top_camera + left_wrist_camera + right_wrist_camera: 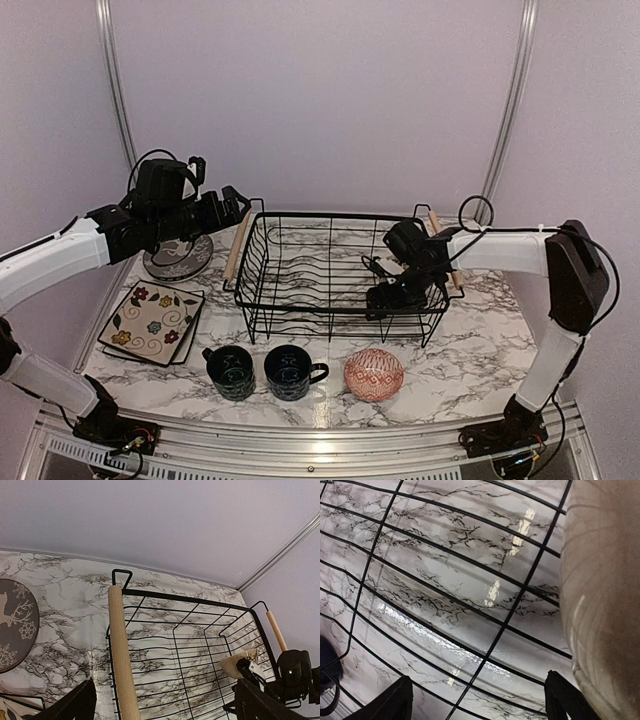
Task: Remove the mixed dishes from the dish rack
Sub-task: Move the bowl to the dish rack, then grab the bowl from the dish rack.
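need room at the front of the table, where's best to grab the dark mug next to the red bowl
Pinch the rim wall from straight above, on the near or far side. The mug stands upright, mouth open. Its handle points at the red patterned bowl, and the other mug sits close on the opposite side, so both flanks look crowded.

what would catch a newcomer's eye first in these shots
The black wire dish rack at mid-table, nearly bare, with the right arm reaching into its right end, jaws open beside a beige bowl. Then the dishes along the front of the table: square floral plates at left, two dark mugs, a reddish patterned bowl.
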